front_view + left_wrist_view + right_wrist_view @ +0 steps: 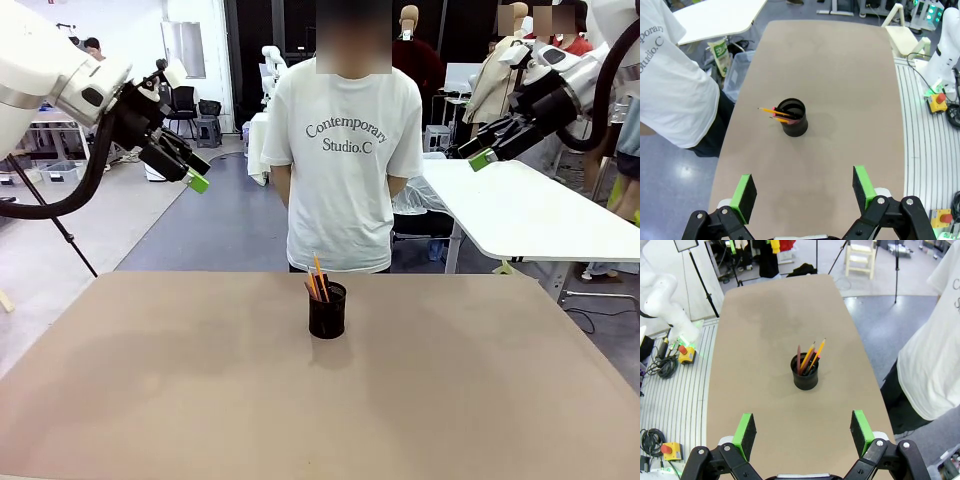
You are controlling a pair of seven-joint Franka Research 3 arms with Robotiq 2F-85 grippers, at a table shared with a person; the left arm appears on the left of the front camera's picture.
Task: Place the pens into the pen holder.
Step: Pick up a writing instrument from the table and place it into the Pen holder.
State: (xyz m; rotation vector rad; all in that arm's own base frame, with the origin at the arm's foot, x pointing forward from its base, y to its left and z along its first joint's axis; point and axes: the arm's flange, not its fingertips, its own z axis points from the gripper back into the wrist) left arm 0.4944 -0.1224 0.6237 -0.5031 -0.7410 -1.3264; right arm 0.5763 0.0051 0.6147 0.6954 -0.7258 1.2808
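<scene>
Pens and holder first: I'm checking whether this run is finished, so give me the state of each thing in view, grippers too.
pens: all standing in the holder, tips leaning toward the person.
pen holder: upright on the table, near the middle.
left gripper: open, empty, raised above the table.
right gripper: open, empty, raised above the table.

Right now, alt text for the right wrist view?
A small black cylindrical mesh pen holder stands upright mid-way along a tan table, with slim pens standing inside it, tips leaning outward. The right hand, open and empty, hovers above the near end; a person in a white T-shirt stands alongside.
</scene>
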